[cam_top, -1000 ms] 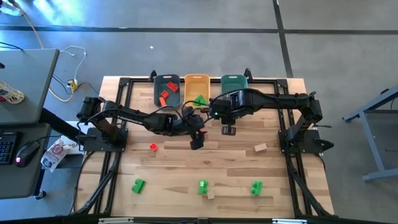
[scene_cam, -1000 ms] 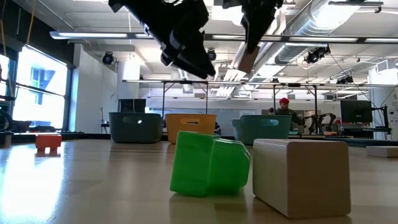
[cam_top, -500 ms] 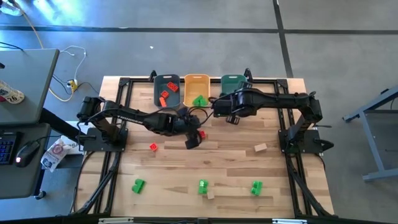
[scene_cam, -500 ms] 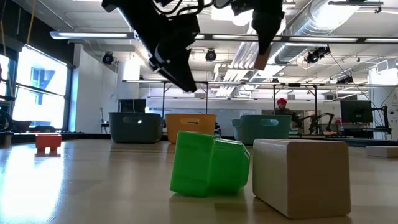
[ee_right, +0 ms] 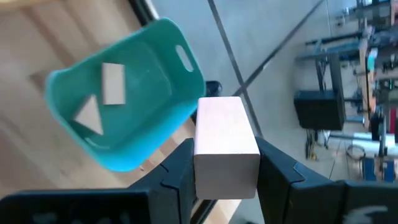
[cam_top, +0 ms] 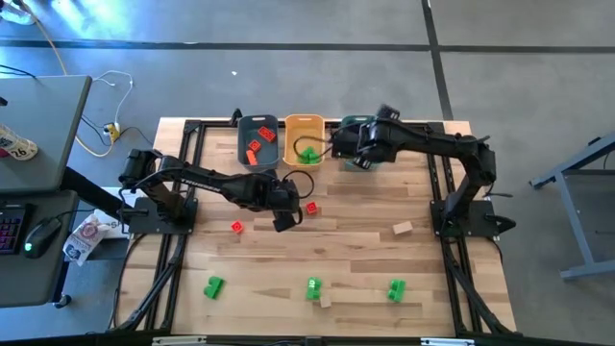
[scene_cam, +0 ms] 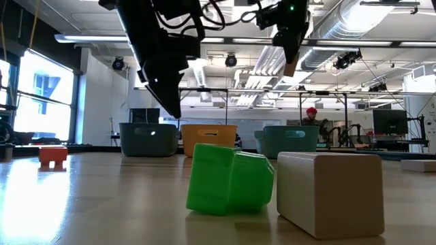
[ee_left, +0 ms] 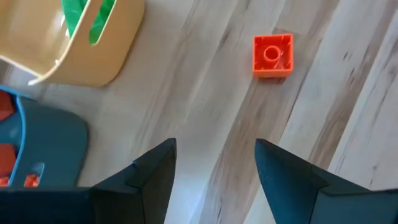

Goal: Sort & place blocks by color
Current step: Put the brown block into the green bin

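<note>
My right gripper [cam_top: 363, 160] is shut on a tan wood block [ee_right: 225, 143] above the teal bin [ee_right: 140, 146], which holds two tan pieces [ee_right: 112, 84]. My left gripper [cam_top: 282, 219] is open and empty over the table's middle; its fingers [ee_left: 152, 177] stand apart over bare wood. A red-orange block [cam_top: 310, 208] lies flat on the table just right of it and also shows in the left wrist view [ee_left: 272, 55]. The blue-grey bin [cam_top: 258, 142] holds red blocks. The orange-yellow bin [cam_top: 305, 135] holds green ones [cam_top: 307, 153]. My right gripper pinches the tan block by two opposite long sides [ee_right: 205, 171] between its two fingers, which lie along the block. The block's free end [ee_right: 221, 109] sticks out past the fingertips. It hangs below the gripper, lifted clear of the table, in the low view [scene_cam: 291, 67].
Loose on the table lie another red block [cam_top: 236, 227], a tan block [cam_top: 402, 228], and near the front edge three green blocks [cam_top: 213, 285], [cam_top: 313, 286], [cam_top: 396, 288] and a small tan one [cam_top: 325, 302]. Black frame rails [cam_top: 183, 183] run along both sides.
My right gripper has carried the tan block toward the table's far edge, from the middle to above the teal bin. My left gripper has gone toward the table's left edge, away from the red-orange block, which stays on the table.
</note>
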